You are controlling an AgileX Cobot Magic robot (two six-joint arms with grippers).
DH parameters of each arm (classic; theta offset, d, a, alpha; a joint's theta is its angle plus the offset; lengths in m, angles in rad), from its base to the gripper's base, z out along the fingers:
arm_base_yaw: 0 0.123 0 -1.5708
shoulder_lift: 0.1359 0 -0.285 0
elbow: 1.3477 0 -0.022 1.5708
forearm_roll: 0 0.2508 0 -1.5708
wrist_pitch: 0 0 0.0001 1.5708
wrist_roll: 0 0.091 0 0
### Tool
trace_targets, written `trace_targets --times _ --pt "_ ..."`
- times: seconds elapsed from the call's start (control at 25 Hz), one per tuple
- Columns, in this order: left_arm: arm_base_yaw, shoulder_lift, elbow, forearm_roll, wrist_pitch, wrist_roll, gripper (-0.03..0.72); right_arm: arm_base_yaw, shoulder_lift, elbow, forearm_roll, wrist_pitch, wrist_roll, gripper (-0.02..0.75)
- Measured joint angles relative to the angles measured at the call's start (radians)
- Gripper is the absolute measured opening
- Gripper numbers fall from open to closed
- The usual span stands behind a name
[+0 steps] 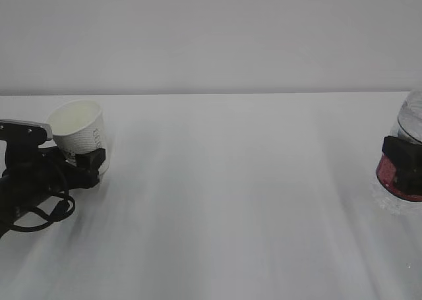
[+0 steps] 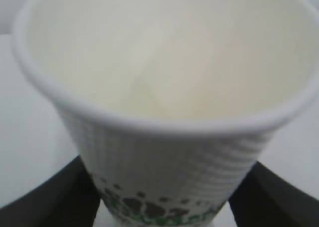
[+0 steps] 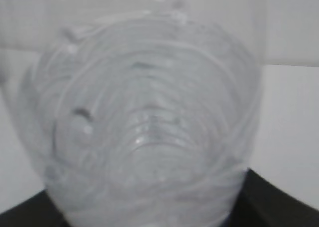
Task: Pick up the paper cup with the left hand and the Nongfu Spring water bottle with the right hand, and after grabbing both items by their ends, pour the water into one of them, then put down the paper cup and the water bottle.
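Note:
The white paper cup [image 1: 78, 130] stands at the left, tipped with its mouth toward the arm. In the left wrist view the paper cup [image 2: 164, 87] fills the frame, empty, with green print near its base. My left gripper [image 1: 91, 165] holds the cup low down, and its black fingers [image 2: 55, 197] press both sides, so the left gripper [image 2: 162, 209] is shut on it. At the far right edge is the clear Nongfu Spring water bottle [image 1: 410, 125] with a red label. My right gripper [image 1: 401, 165] is shut on it at label height. The ribbed bottle [image 3: 144, 137] sits between the right gripper's [image 3: 149, 219] dark fingers [image 3: 281, 202].
The white table [image 1: 231, 201] stretches between the two arms, with a pale wall behind. The left arm's cables [image 1: 39, 214] loop low over the table at the left. The bottle is partly cut off by the right edge of the exterior view.

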Motion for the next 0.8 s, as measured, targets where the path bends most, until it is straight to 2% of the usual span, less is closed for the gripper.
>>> trace_targets --times 0.2,0.8 --pt "0.0 0.0 0.0 0.008 0.0 0.0 0.541 0.0 0.0 0.0 0.0 0.0 0.0 0.43" --pt "0.0 -0.047 0.0 0.174 0.0 0.0 0.538 0.0 0.0 0.0 0.0 0.0 0.0 0.43"
